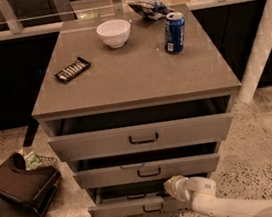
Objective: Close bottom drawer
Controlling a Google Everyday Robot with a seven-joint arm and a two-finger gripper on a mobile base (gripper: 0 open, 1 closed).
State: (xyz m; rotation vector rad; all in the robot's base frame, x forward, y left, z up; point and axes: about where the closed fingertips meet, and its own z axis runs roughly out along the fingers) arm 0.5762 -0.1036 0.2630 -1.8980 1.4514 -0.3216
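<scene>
A grey cabinet holds three drawers, all pulled out a little. The bottom drawer point(124, 207) is the lowest and narrowest front, with a small dark bar handle point(153, 208). My gripper point(170, 188) comes in from the lower right on a white arm and sits at the right end of that drawer's top edge, touching or just above it. Above it are the mid-width drawer front point(146, 171) and the widest top drawer front point(141, 138).
On the cabinet top point(131, 76) stand a white bowl point(114, 33), a blue can point(174, 32), a dark snack bar point(72, 69) and a crumpled bag point(148, 9). A black bag point(20, 183) and cables lie on the floor at left. A white post point(263, 47) rises at right.
</scene>
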